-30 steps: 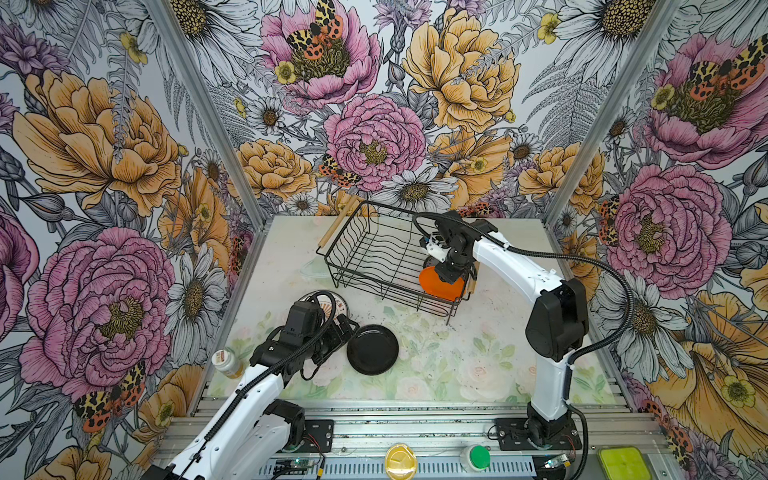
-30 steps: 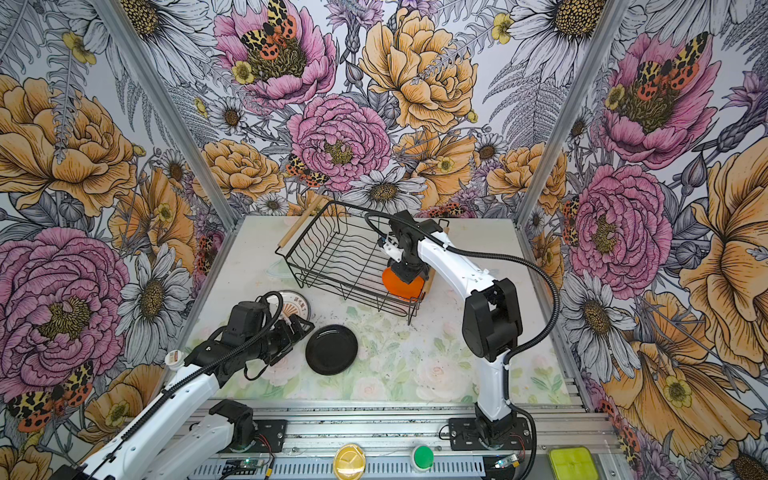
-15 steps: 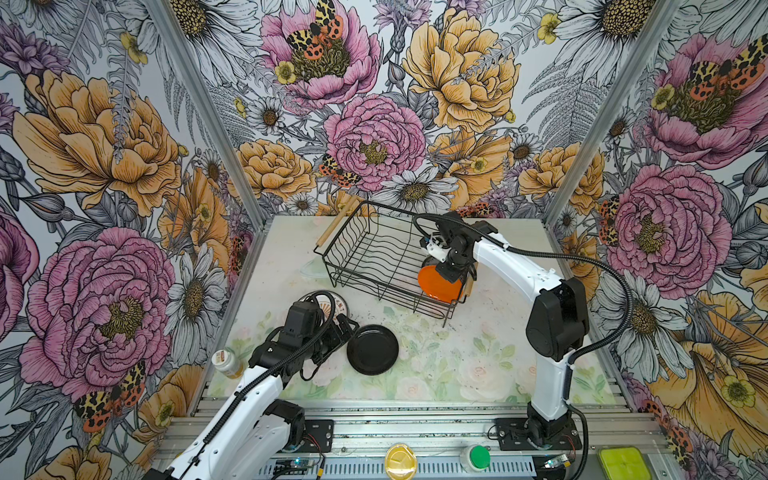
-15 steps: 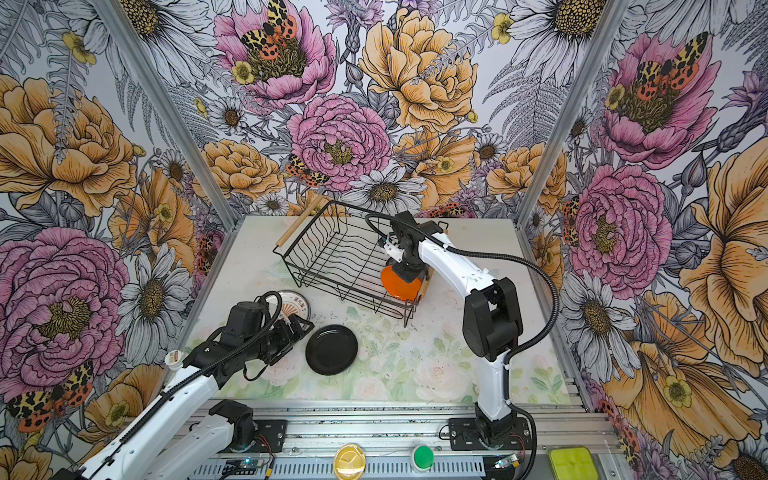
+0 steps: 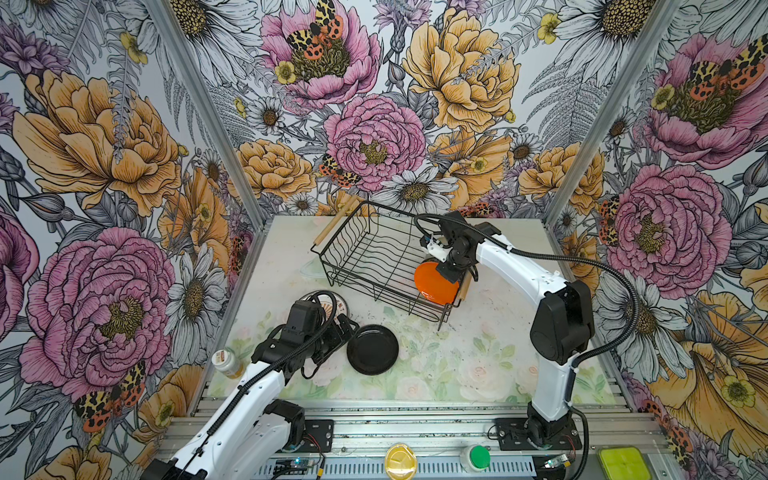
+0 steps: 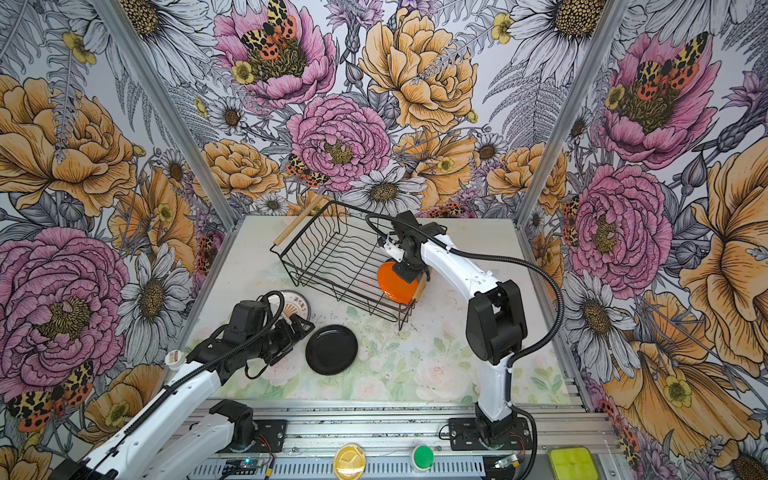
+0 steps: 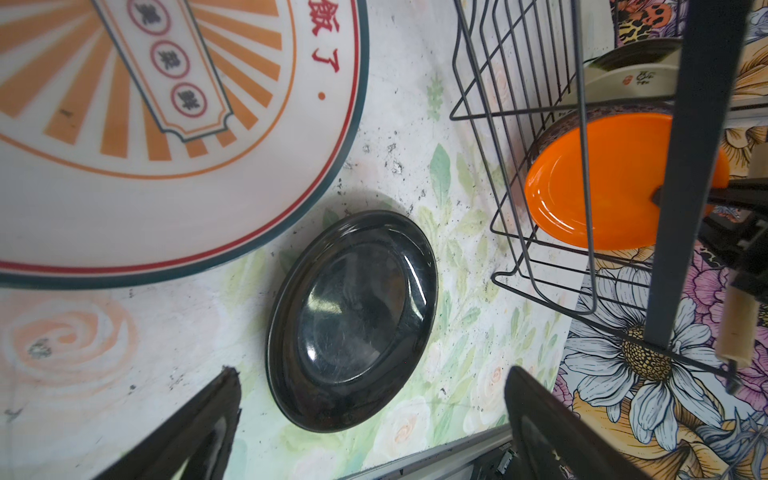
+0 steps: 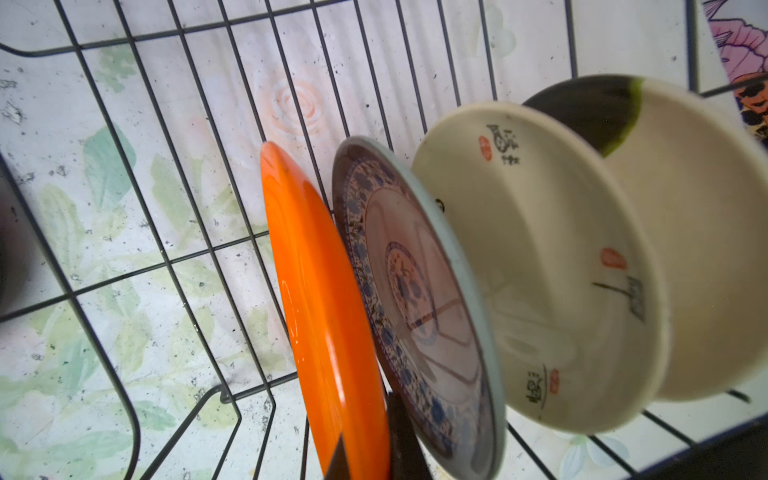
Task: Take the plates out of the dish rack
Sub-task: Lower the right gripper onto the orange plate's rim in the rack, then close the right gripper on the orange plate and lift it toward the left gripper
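The black wire dish rack (image 5: 376, 296) stands at the back of the table. At its right end an orange plate (image 5: 434, 284) stands on edge, and my right gripper (image 5: 451, 270) is shut on its upper rim. In the right wrist view the jaws (image 8: 370, 453) pinch the orange plate (image 8: 316, 299); behind it stand a blue-patterned plate (image 8: 415, 299), a cream plate (image 8: 540, 270) and a cream plate with a black patch (image 8: 685, 208). A black plate (image 5: 372, 349) and a white plate with orange rays (image 5: 338, 305) lie flat on the table. My left gripper (image 5: 343, 328) hovers open beside the black plate (image 7: 353, 320).
A small capped bottle (image 5: 226, 361) stands at the table's left edge. The rack's wooden handle (image 5: 332, 228) is near the back wall. Flowered walls close in three sides. A metal rail with a green-capped jar by it runs along the front.
My right gripper's jaws have closed on the orange plate's rim, and the plate has shifted slightly left. The left arm has not moved.
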`<control>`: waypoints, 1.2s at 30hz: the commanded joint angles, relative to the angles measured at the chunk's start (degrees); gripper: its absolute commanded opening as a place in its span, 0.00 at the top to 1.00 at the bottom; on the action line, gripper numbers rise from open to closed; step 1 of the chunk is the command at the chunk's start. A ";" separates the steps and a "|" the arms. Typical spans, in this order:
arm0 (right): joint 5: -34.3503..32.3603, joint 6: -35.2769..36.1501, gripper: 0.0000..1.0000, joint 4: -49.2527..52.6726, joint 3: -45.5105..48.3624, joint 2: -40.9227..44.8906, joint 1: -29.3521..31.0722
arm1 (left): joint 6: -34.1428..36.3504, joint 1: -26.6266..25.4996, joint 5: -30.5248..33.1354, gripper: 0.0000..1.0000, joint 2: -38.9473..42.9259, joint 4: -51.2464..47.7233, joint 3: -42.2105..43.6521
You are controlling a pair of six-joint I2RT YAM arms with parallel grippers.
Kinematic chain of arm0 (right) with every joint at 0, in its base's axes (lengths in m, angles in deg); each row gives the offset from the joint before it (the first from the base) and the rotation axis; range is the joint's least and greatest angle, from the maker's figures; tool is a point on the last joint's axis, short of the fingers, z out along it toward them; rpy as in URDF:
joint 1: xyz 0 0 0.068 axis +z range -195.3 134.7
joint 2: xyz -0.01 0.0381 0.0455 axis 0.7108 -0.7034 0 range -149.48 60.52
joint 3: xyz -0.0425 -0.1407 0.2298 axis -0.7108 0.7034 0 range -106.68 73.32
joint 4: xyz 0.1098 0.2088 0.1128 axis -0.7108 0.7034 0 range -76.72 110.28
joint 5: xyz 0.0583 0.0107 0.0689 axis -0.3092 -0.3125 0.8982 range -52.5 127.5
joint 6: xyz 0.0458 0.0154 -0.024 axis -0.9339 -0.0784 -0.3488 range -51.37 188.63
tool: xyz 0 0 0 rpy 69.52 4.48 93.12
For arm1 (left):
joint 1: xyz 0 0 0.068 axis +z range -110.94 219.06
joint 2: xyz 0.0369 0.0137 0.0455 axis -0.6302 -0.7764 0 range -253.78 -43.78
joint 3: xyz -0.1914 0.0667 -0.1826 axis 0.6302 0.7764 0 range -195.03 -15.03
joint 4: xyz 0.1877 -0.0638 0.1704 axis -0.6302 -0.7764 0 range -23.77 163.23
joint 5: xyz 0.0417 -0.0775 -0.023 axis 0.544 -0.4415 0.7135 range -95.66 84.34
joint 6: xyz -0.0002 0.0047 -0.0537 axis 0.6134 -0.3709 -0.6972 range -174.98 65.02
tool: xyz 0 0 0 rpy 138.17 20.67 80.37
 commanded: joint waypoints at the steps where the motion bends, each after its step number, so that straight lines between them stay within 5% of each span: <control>1: 0.61 1.49 1.00 1.19 0.21 3.74 0.21 | 0.89 0.44 0.40 0.01 -0.56 0.28 -2.21; 24: 9.75 0.85 1.00 0.46 -4.41 14.93 0.29 | 0.64 -0.21 1.07 0.01 2.88 0.98 -4.91; 36: 23.41 -7.71 1.00 -15.66 6.28 35.46 0.30 | 1.33 -3.54 -0.53 0.01 5.75 4.80 -5.41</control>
